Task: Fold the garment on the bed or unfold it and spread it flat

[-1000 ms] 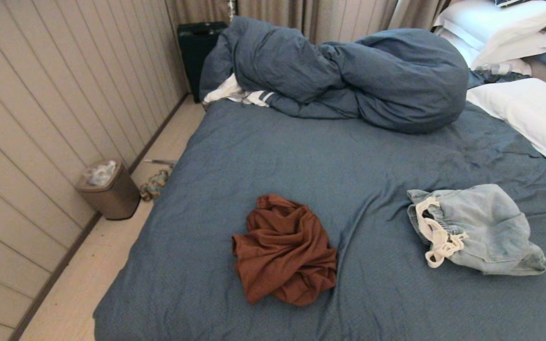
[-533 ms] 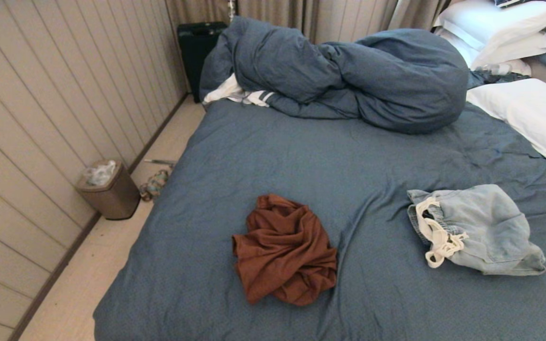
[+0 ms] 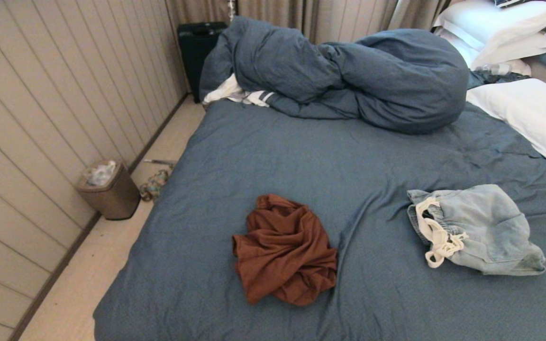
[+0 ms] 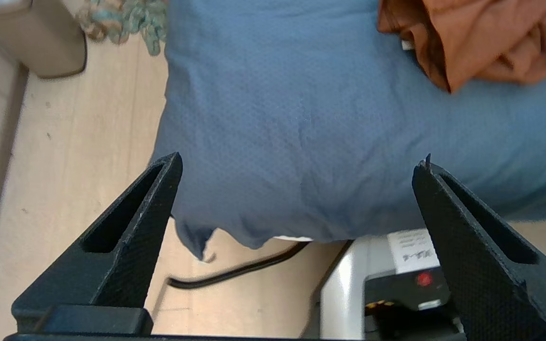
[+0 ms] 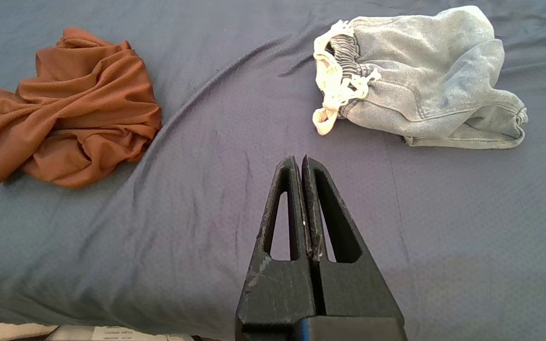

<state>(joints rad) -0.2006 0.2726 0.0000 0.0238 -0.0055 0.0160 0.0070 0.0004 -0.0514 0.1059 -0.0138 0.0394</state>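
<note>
Here, the bed fills most of the head view, its slate-blue sheet finely wrinkled, with one long crease running between the two garments. Rust-brown garment: thin, soft knit, twisted into a rounded crumpled heap near the bed's front middle. Pale denim shorts: faded blue, bunched, cream drawstring tangled at the gathered waistband; lying well to the right of the brown heap. Duvet in matching blue, rolled into a bulky mound at the far side; white pillows at the right edge. Bronze bin stands on the pale floor beside the panelled wall.

Left tool: black textured fingers spread wide, released, hanging over the bed's front corner. Right tool: fingers pressed together, clenched on nothing, above bare sheet between the garments.
</note>
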